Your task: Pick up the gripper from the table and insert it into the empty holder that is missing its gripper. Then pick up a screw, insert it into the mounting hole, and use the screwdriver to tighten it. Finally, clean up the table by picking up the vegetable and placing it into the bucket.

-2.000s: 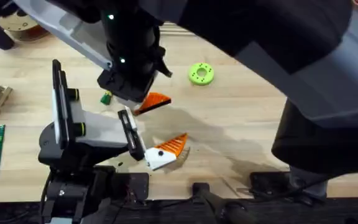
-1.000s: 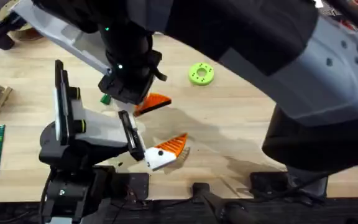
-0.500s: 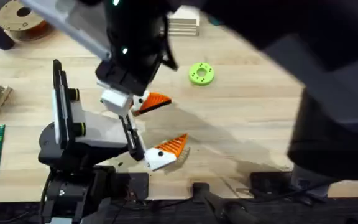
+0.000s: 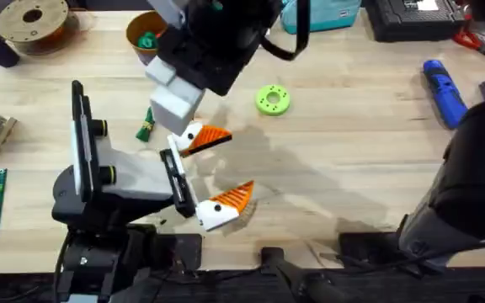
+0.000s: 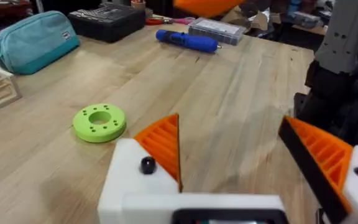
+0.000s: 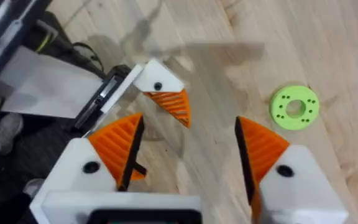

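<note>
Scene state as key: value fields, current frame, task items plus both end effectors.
left end effector: open, nothing between pads
right end effector: open, empty, above the table
screwdriver: lying on table, far right side
vegetable: on table, outside bucket
bucket: upright, far side, something green inside
green disc: flat on table

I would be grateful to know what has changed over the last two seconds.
The right gripper, open and empty, rose from above the left gripper toward the table's far side, uncovering the bucket and the screwdriver. The left gripper, the vegetable and the green disc stayed put.
</note>
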Available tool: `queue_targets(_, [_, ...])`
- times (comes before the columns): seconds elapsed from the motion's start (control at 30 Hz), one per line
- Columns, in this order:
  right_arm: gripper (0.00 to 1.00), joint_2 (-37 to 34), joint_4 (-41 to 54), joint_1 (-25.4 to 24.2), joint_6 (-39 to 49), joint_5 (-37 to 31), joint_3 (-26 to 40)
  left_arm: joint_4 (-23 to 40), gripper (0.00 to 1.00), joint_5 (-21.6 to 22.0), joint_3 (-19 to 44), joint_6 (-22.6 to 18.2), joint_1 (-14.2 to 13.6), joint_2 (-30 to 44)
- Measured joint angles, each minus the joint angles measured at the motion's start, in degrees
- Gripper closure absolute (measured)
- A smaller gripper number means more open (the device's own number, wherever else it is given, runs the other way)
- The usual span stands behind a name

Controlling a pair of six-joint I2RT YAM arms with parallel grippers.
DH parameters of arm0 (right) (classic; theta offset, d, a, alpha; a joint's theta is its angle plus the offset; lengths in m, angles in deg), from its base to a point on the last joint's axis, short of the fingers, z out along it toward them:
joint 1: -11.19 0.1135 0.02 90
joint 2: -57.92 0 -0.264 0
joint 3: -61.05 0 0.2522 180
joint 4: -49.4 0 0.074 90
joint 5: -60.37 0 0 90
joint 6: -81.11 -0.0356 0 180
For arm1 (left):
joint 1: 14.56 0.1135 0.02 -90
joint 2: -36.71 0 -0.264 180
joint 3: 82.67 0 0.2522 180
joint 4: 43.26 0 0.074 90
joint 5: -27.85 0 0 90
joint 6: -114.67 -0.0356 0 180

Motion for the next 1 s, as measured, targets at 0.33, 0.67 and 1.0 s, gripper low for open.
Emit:
queue_targets(0.33, [0.151,2.9,-3.0,-0.4,-1.5,-3.1,-9.5,0.0,0.016,0.0,0.0,0.0,0.0,0.0])
queue_targets(0.67, [0.149,15.9,-17.4,-5.4,-4.2,-3.9,-29.0,0.0,0.015,0.0,0.0,0.0,0.0,0.0])
queue_targets(1.0, [0.150,20.1,-19.6,-17.4,-5.6,-4.0,-30.3,0.0,0.015,0.0,0.0,0.0,0.0,0.0])
